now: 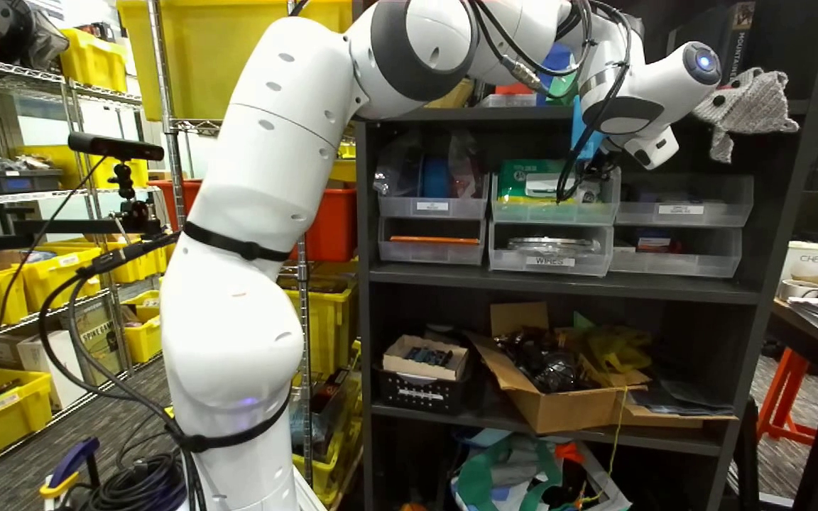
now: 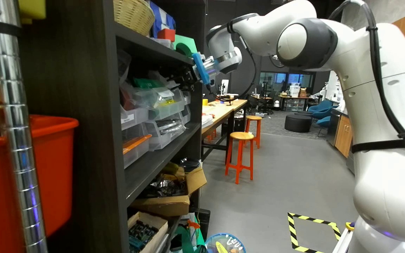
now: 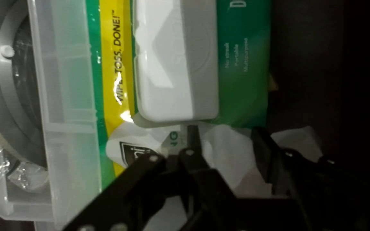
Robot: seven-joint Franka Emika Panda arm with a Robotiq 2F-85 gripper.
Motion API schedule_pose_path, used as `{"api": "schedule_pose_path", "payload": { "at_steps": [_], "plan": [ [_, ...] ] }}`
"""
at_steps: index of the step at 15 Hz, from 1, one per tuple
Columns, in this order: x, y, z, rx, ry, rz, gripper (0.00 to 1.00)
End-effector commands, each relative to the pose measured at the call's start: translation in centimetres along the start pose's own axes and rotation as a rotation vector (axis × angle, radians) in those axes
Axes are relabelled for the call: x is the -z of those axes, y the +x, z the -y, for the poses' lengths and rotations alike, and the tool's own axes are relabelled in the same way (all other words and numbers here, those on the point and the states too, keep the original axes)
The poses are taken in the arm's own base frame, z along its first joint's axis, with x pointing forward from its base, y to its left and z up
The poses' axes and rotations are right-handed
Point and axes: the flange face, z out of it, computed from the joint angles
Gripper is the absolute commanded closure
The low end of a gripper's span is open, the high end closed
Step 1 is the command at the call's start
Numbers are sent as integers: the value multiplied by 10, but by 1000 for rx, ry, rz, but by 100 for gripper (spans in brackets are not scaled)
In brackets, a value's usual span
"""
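A green wipes packet, its white lid facing the wrist camera, rests in a clear plastic bin, the upper of two stacked mid-shelf. The robot's claw stands at the packet's end, its fingers spread, with pale, crumpled material showing between them; whether they touch it is too dim to tell. Slick, flexible film could fold or slip if only an edge were caught, and a finger hooked on the bin's rim could drag it off the stack. Beneath sits a bin labeled "WIRES"; a ring-shaped metal part shows there in the wrist view. In an exterior view, a blue bracket hangs just beside the overhead shelf board, where too steep a lift could bring a knock. A knitted toy appears near the wrist.
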Motion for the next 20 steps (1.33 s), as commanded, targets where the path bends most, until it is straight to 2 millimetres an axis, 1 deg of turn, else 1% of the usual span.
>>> {"api": "schedule_pose_path", "payload": {
  "at_steps": [1, 3, 7, 9, 12, 15, 17, 20],
  "plan": [
    [2, 4, 10, -17, 20, 2, 87],
    [4, 3, 10, -17, 26, 8, 100],
    [14, 4, 6, -16, 39, 15, 100],
    [24, 6, -1, -25, 56, 23, 100],
    [41, 10, -16, -44, 81, 38, 100],
    [65, 16, -40, -65, 123, 54, 100],
    [86, 18, -54, -72, 172, 50, 100],
    [127, 19, -68, -74, 290, 31, 100]
  ]
}}
